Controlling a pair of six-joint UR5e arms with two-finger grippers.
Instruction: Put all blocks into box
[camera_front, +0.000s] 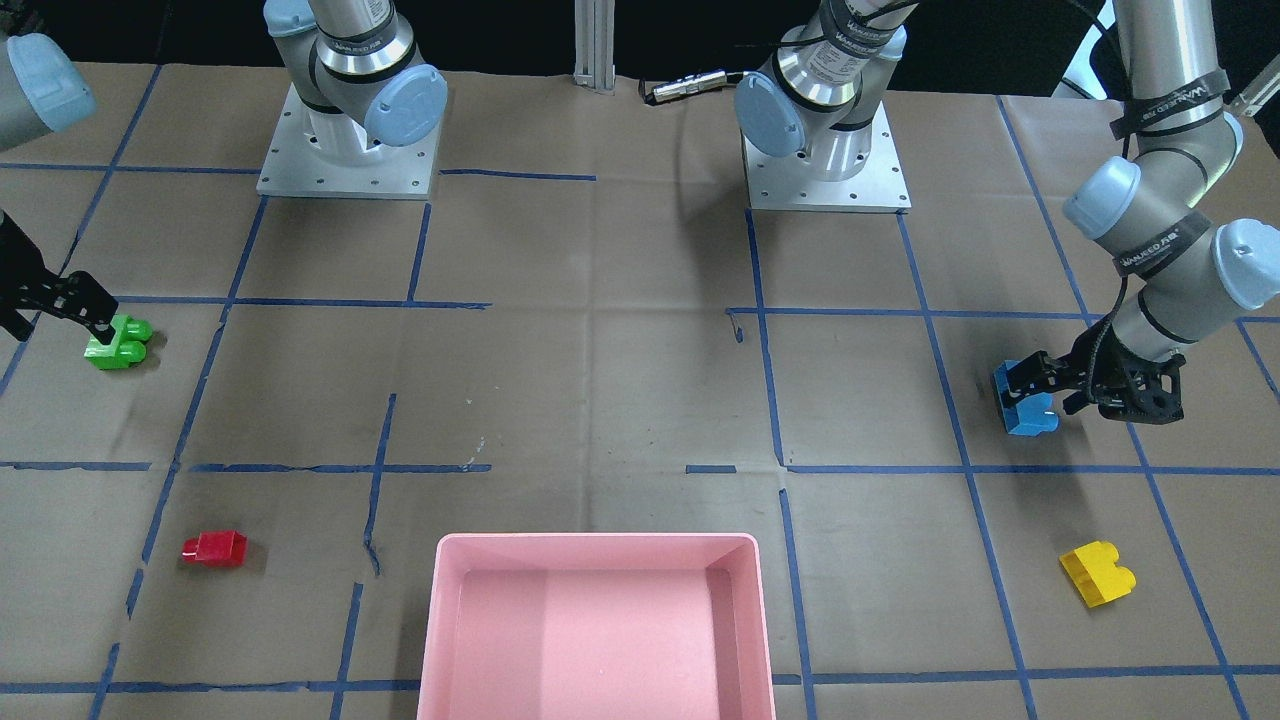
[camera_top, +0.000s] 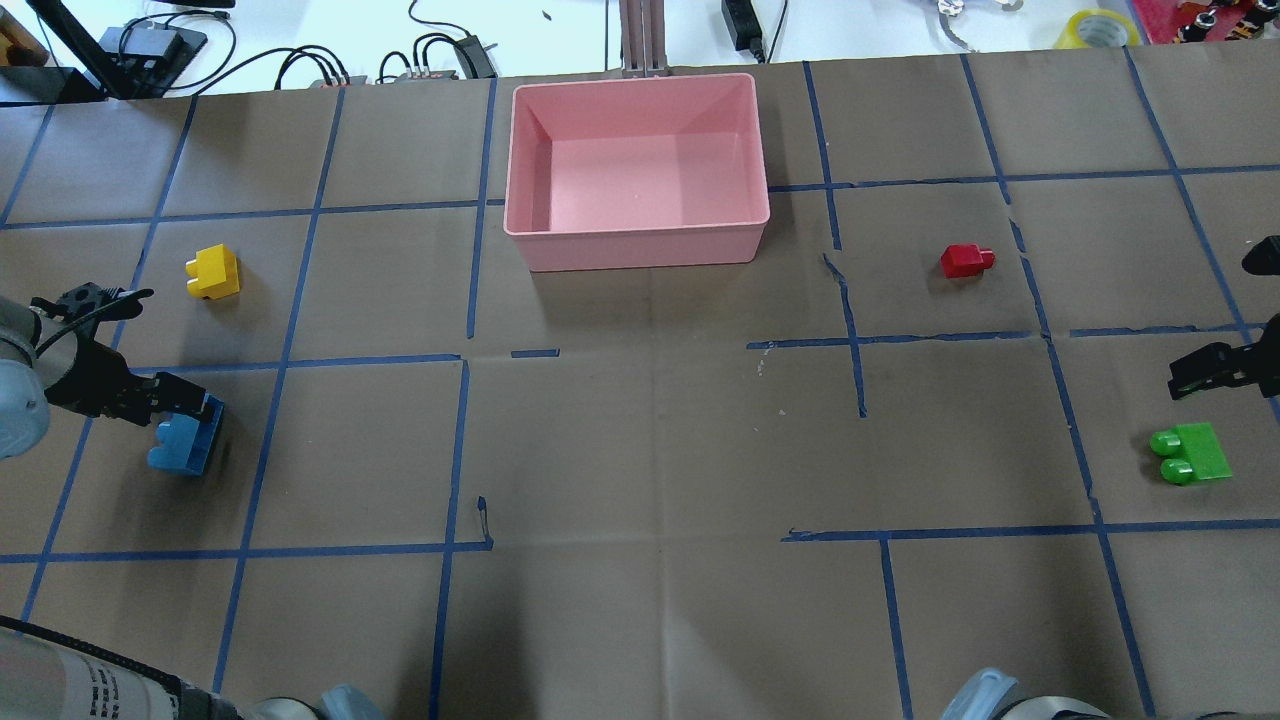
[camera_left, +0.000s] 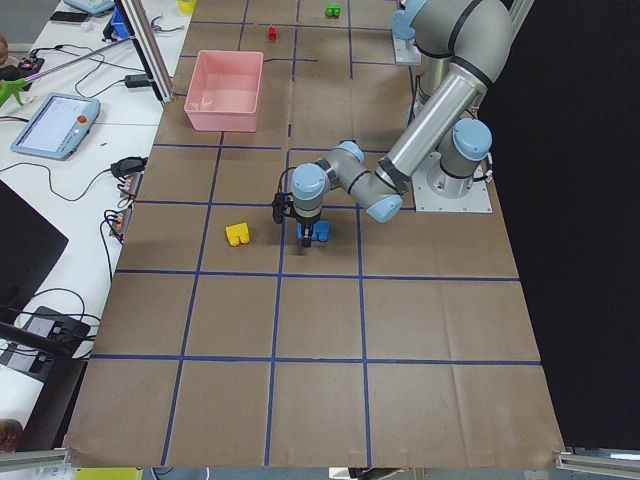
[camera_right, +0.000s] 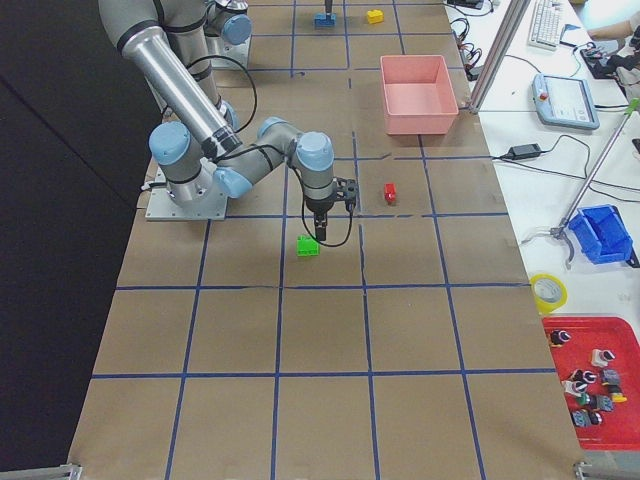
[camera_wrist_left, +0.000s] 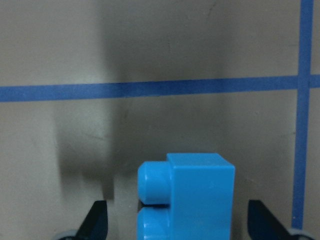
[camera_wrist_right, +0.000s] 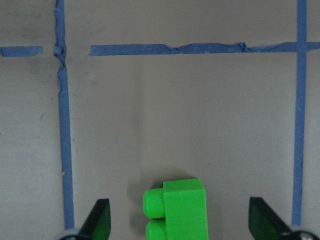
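Note:
My left gripper (camera_front: 1030, 388) is open and straddles the blue brick (camera_front: 1028, 412), low over the table; in the left wrist view the blue brick (camera_wrist_left: 187, 195) sits between the two fingers with a gap on each side. My right gripper (camera_front: 98, 318) is open over the green brick (camera_front: 118, 343); in the right wrist view the green brick (camera_wrist_right: 176, 210) lies between the wide-spread fingers. The red brick (camera_front: 214, 548) and the yellow brick (camera_front: 1097, 573) lie loose on the table. The pink box (camera_front: 596, 546) stands empty.
The table is covered in brown paper with a grid of blue tape. The two arm bases (camera_front: 348, 150) stand at the robot's edge. Cables and a tape roll (camera_top: 1098, 28) lie on the white bench beyond the box (camera_top: 636, 243).

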